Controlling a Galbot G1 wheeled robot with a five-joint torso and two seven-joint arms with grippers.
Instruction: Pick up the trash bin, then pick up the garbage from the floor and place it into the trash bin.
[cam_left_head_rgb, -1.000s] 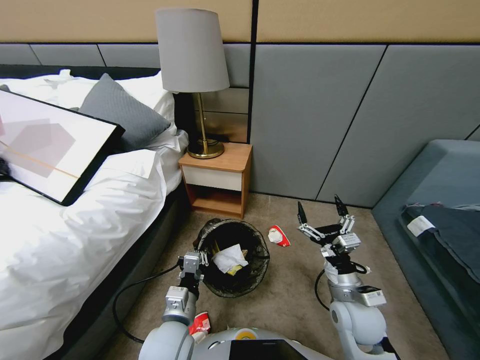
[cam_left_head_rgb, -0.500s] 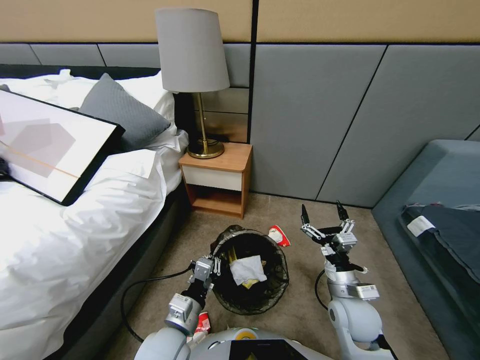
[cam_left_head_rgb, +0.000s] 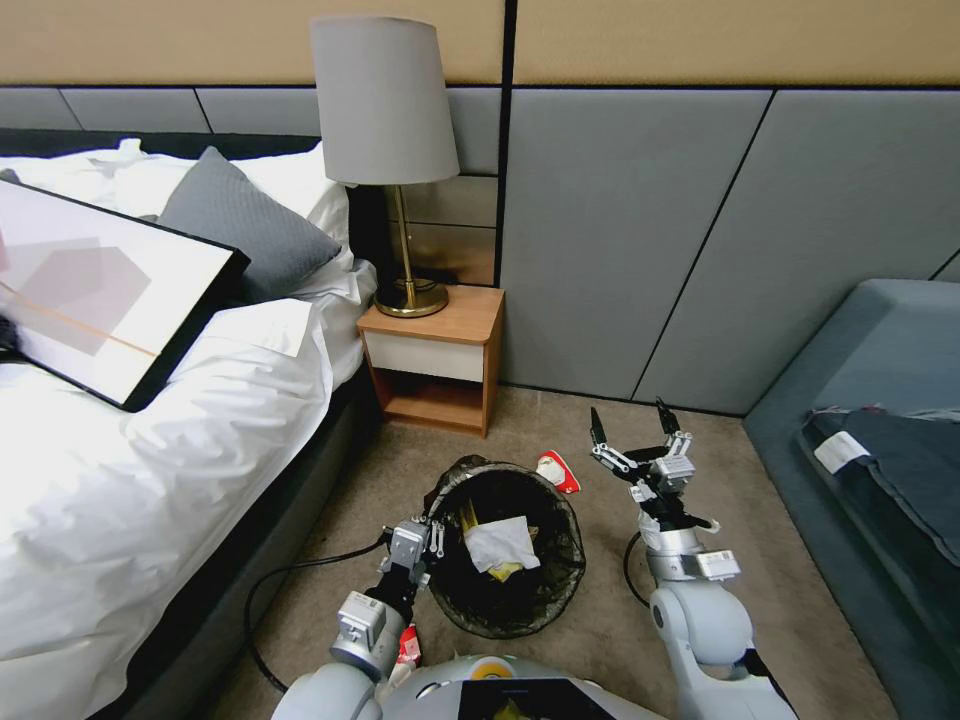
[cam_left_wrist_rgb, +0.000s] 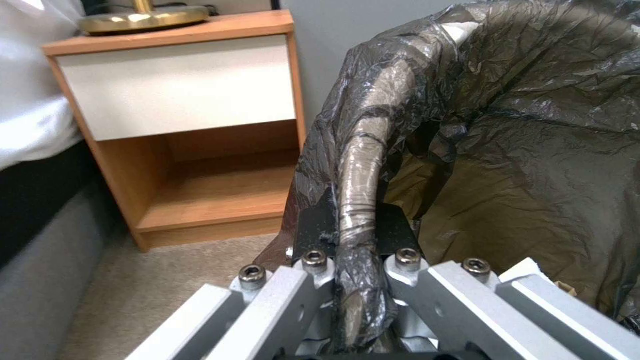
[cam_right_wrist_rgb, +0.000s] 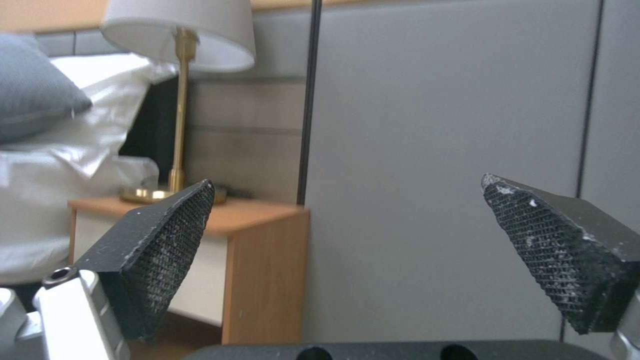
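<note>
The trash bin, lined with a crinkled black bag, is held just in front of my base. White paper and a yellow packet lie inside it. My left gripper is shut on the bin's near-left rim; in the left wrist view the left gripper pinches the bag-covered rim. A red-and-white wrapper, part of the garbage, lies on the carpet just beyond the bin. My right gripper hangs open to the right of that wrapper, above the floor. The right gripper holds nothing between its fingers.
A wooden nightstand with a brass lamp stands against the wall behind the bin. The bed runs along the left, a grey sofa along the right. Another red-and-white piece lies by my left arm, and a black cable crosses the carpet.
My left gripper has carried the bin to the right and nearer to my base. The right gripper has shifted slightly left, still open.
</note>
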